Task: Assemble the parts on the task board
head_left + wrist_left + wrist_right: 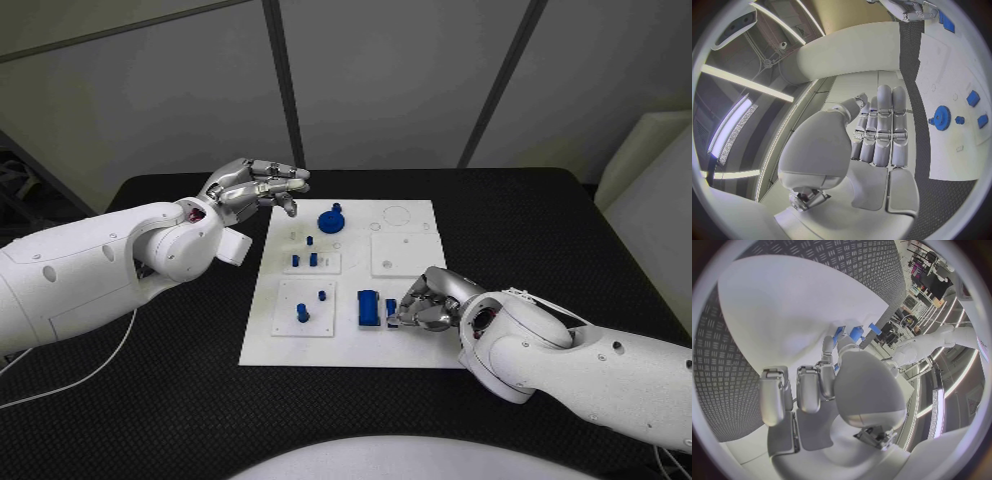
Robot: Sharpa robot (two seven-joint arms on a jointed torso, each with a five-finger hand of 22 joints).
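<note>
Reaching my right hand [423, 303] down onto the task board [408, 350] near its front edge, I curl its fingers at a blue part [391, 309], grip uncertain, while my left hand [257, 187], fingers curled and holding nothing, hovers beside the blue gear [332, 221].

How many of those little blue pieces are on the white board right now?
About 8: a gear near the top, two pegs on the middle-left plate and one just behind it, two on the lower-left plate, a block and a piece at the right hand, which may hide more.
</note>
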